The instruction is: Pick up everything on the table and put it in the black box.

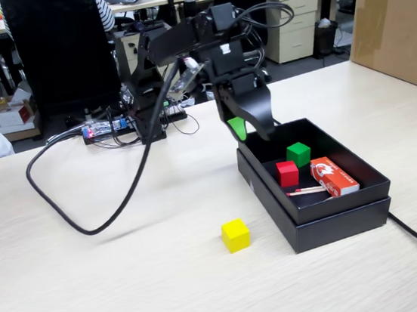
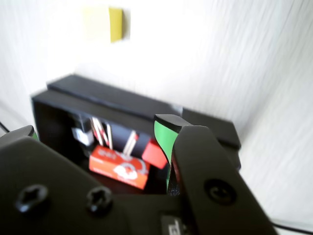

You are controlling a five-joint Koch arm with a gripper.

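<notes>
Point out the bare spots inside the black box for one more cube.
Black box: bare floor along the far wall, behind the green cube. The near end is crowded: red cube, matchbox and matchstick lie close together.

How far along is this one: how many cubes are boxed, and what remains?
Two done: the red cube and green cube lie in the black box. The tool hangs empty over the box's near corner. Left: the yellow cube, on the table.

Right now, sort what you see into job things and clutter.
Job: yellow cube on the table; red cube and green cube in the black box.
Clutter: matchbox, matchstick, brown carton, cable.
</notes>
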